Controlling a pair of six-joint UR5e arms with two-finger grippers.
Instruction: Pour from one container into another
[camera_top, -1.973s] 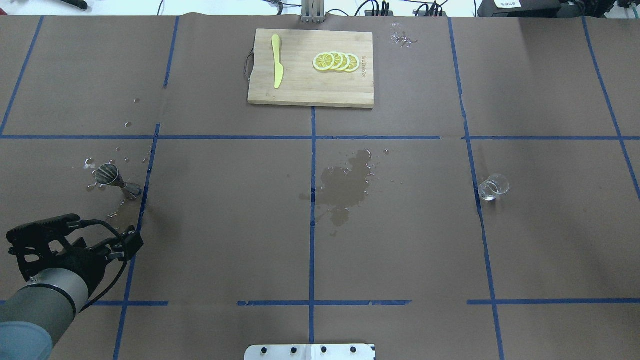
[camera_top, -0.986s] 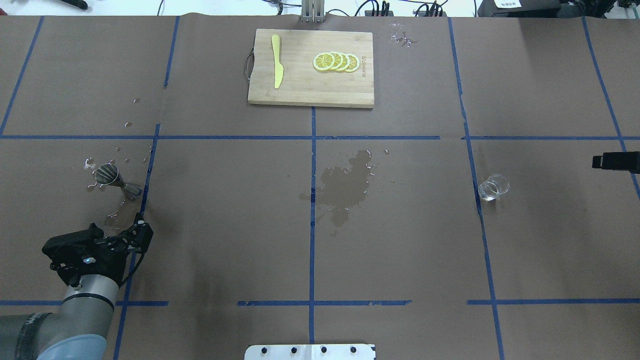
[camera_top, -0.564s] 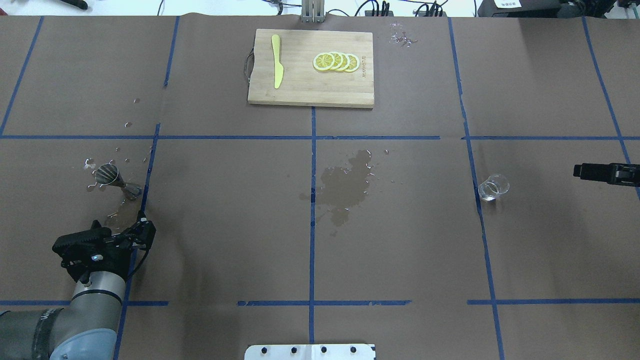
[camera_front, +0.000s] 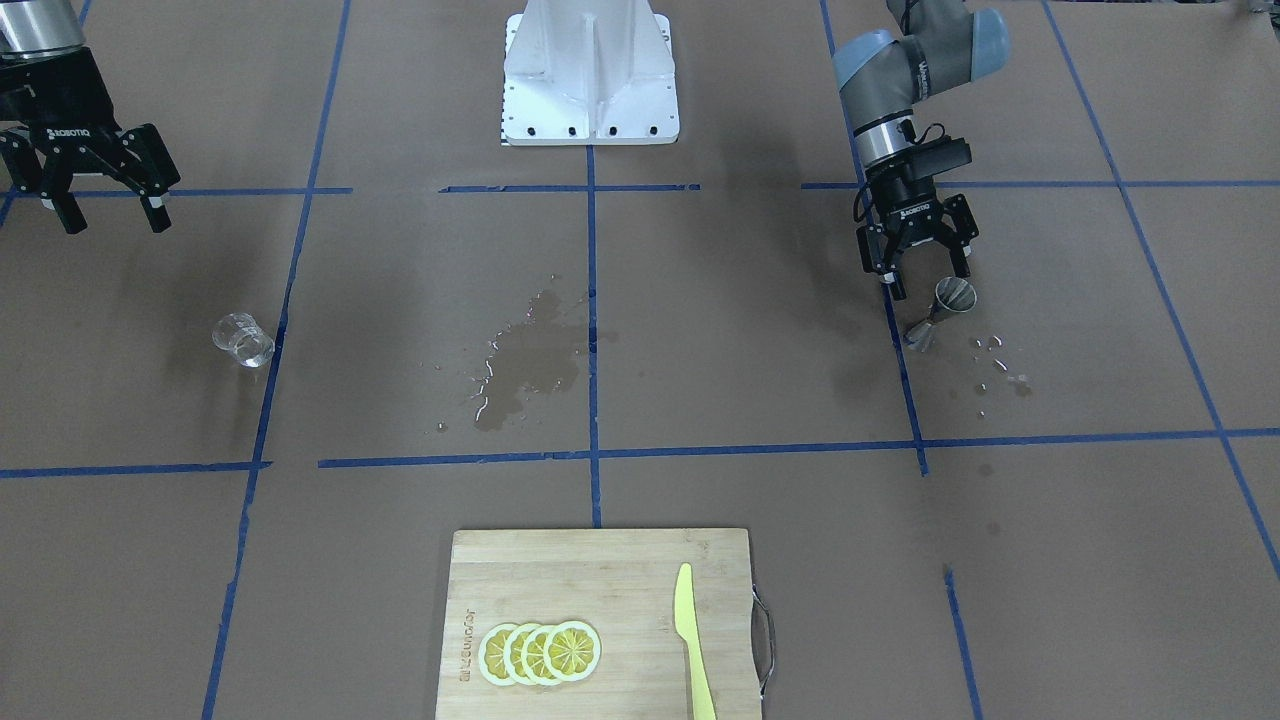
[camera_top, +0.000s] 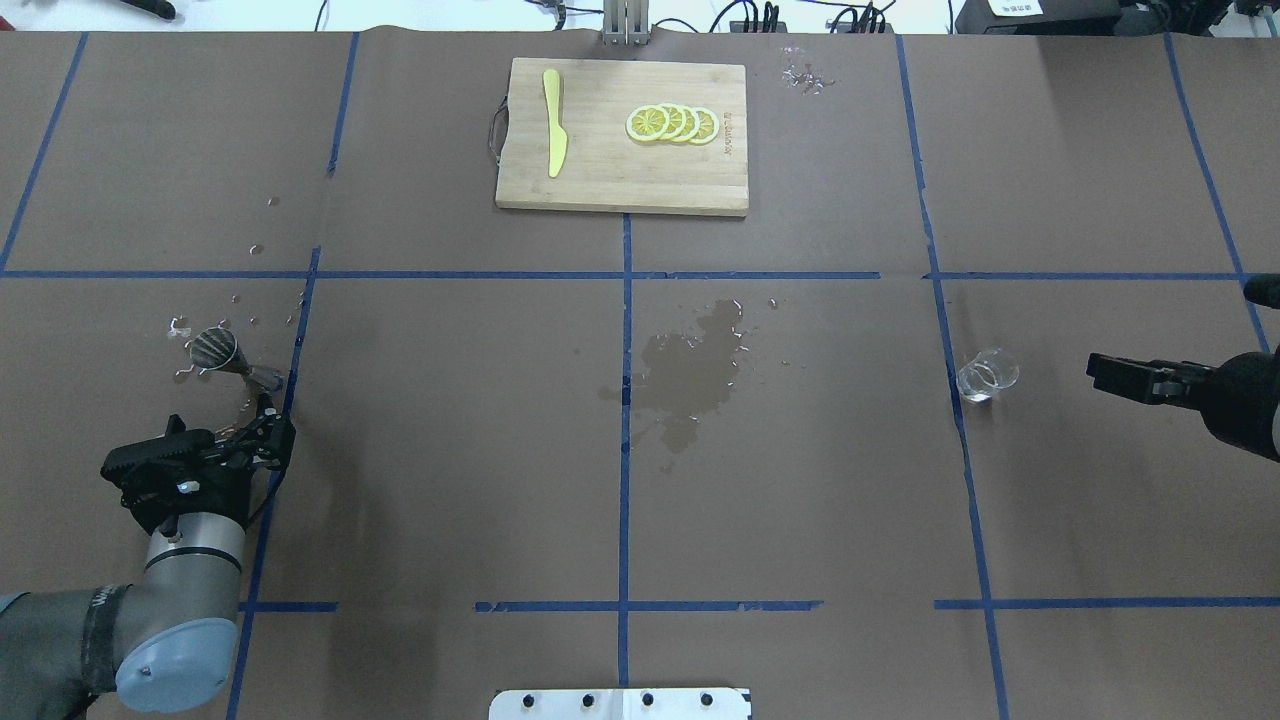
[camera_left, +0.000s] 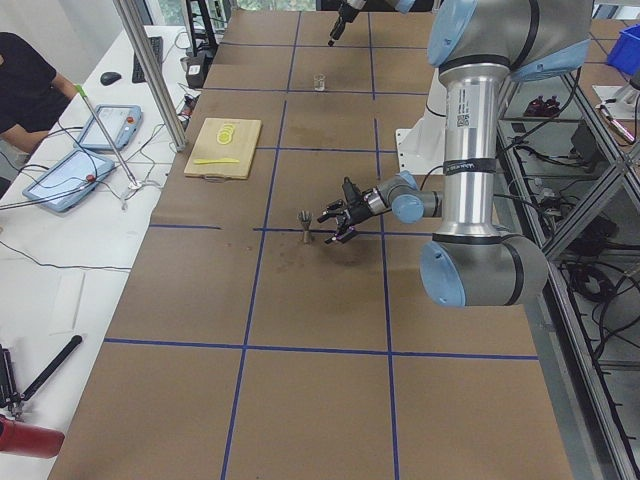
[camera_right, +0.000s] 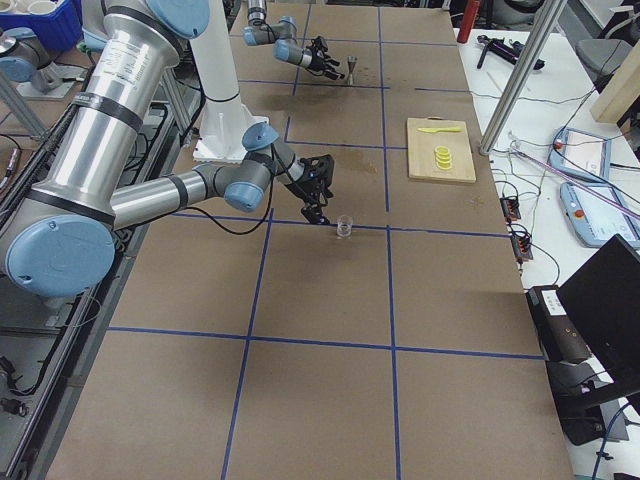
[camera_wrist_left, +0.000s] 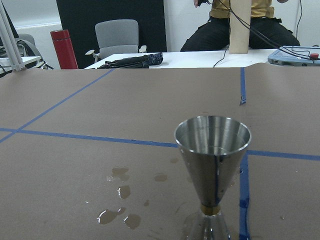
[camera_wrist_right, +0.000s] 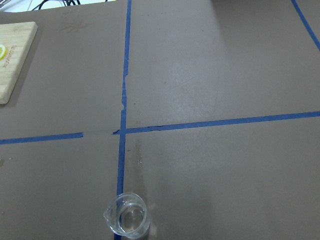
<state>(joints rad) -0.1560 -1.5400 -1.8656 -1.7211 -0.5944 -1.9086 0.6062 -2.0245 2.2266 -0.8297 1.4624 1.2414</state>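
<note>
Jigger and left gripper are the closest pair on the table. The silvery metal jigger stands upright on its narrow foot, straight ahead of the gripper and just past its fingertips, not touching them. The jaws are spread wide and grip nothing. In the left wrist view the upper cone's mouth sits right of the middle of the frame. Small water drops lie on the brown paper beside the foot, off to one side of the gripper's line.

The right gripper also hangs with its jaws spread and empty, above the table. The glass cup stands upright ahead of it and lower, clearly apart from the fingertips, close against a line of blue tape. Whether the cup holds liquid cannot be told.

Farther out, between the two grippers and well away from both, a dark wet patch spreads over the paper by the centre tape line.

Farthest from both grippers, at the far edge of the table, lies a wooden cutting board. A fan of lemon slices rests on the end nearer the right gripper's side, and a yellow knife on the end nearer the left gripper's side.
</note>
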